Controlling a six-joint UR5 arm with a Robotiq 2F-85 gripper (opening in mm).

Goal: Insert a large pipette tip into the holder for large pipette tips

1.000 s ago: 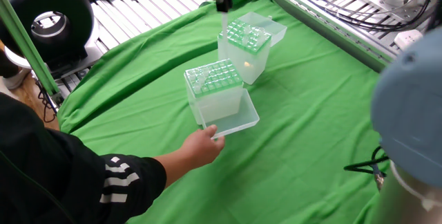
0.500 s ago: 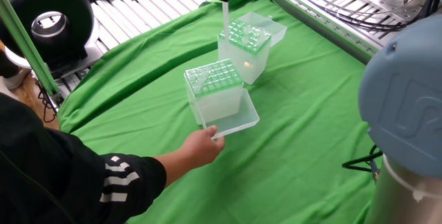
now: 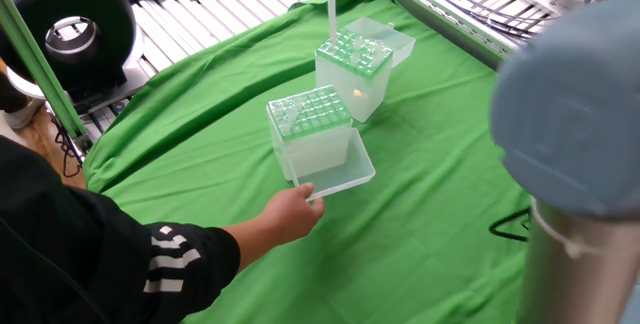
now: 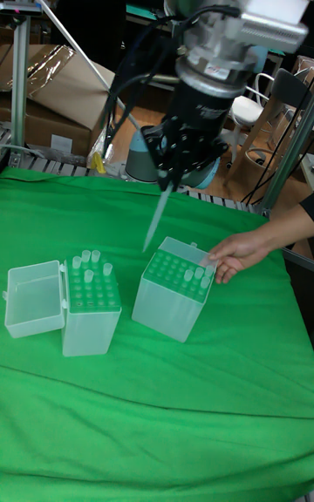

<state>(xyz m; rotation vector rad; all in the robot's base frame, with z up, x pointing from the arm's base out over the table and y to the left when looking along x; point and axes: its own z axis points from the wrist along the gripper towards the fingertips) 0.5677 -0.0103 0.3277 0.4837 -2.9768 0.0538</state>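
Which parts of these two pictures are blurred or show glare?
Fixed view: the robot arm in the near right corner is a large blur; a small bright spot glows on the box with clear tips. Tall fixed view: sharp on the large pipette tip, dark background.

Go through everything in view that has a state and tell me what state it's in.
gripper: shut on the large pipette tip, held in the air, tilted.
holder for large pipette tips: lid open, steadied by a person's hand.
second tip box: lid open, a few tips standing in it.
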